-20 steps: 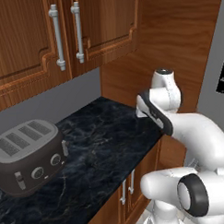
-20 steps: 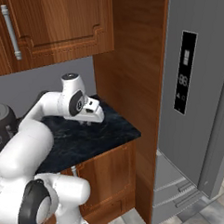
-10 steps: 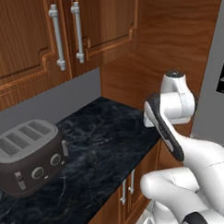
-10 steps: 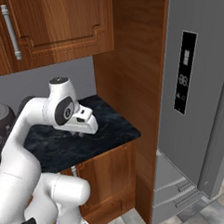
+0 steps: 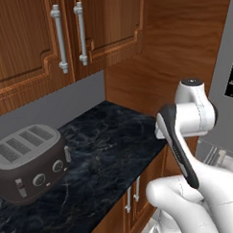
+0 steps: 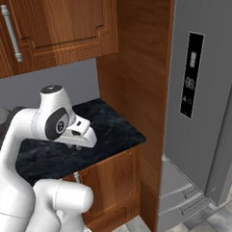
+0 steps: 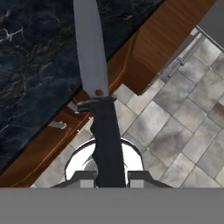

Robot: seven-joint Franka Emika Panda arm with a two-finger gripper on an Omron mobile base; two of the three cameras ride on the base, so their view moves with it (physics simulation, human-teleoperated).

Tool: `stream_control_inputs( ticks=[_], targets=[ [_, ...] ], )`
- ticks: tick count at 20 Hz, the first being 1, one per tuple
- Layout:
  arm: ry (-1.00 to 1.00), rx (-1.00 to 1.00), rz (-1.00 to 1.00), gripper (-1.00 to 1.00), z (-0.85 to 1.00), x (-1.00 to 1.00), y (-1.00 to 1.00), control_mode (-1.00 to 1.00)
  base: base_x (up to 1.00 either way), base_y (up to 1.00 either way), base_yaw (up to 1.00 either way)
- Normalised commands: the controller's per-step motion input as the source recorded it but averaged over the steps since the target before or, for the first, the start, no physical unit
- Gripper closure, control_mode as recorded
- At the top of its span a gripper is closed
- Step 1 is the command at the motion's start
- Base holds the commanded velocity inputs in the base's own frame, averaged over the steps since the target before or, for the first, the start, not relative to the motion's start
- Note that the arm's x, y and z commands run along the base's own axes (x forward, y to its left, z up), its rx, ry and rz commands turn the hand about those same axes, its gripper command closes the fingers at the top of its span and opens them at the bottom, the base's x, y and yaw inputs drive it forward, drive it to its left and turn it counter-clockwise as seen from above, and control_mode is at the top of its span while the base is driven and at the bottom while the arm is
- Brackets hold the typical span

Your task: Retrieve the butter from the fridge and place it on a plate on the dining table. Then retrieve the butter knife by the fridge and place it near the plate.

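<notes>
Hand view: gripper [image 7: 109, 175] clamped tight on the dark handle of the butter knife [image 7: 97, 87], grey blade running away from the fingers across the view. Beneath the blade, the black marbled counter [image 7: 35, 61]; beneath the handle, the counter's front edge, the wooden cabinet face [image 7: 153, 48] and grey floor tiles [image 7: 183, 122]. Knife is held in the air, off every surface.

Against the frames of a second ago: the wrist then sat low over the counter's far end by the wooden side panel. Since then the arm has folded back and risen, so the hand [image 6: 80, 134] now hangs at the counter's front edge, partly over the floor. Counter, toaster and cupboards sit in the same places in both base views.

Left base view: toaster [image 5: 29, 160] at the counter's left end, well apart from the arm; bare marble between it and the wooden panel [image 5: 182, 43]. Wall cupboards [image 5: 52, 39] hang above.

Right base view: fridge [image 6: 204, 99] stands just right of the panel, its door edge jutting forward at lower right; open tile floor before the cabinet front.
</notes>
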Motion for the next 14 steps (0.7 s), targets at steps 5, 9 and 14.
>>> stream_control_inputs(
  ticks=[5,9,14],
  targets=[
    [0.00,0.00,0.00,1.00,0.00,0.00,0.00,-1.00,0.00,0.00,0.00],
    [0.00,0.00,0.00,1.00,0.00,0.00,0.00,1.00,-0.47,0.00,-0.07],
    [0.00,0.00,0.00,1.00,0.00,0.00,0.00,1.00,-0.82,0.00,-0.32]
  ],
)
